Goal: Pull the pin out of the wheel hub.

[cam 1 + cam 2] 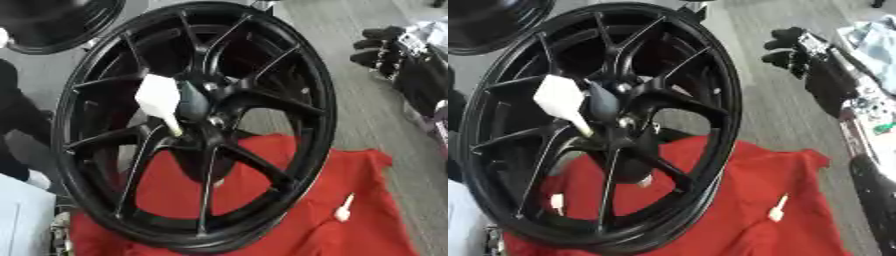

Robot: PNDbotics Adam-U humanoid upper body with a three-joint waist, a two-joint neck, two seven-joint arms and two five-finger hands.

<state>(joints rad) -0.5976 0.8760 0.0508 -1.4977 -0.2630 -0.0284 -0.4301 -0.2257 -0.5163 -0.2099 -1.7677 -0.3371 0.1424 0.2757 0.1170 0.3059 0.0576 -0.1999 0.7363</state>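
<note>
left eye view: the black wheel hub (pixel 197 125) stands tilted on a red cloth (pixel 350 210). a white pin (pixel 162 102) sits at its centre, long axis slanting down toward the lower right. a second white pin (pixel 343 209) lies loose on the cloth.

right eye view: the right hand (pixel 811 62) hovers upper right, fingers open, holding nothing, well apart from the seated pin; it is the only hand showing.

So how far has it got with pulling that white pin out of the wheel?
Not done: a white pin still sticks out of the black wheel's hub. Two white pins already lie on the red cloth. Nothing is in hand: the right hand is off to the side, touching nothing. The pull itself remains.
</note>
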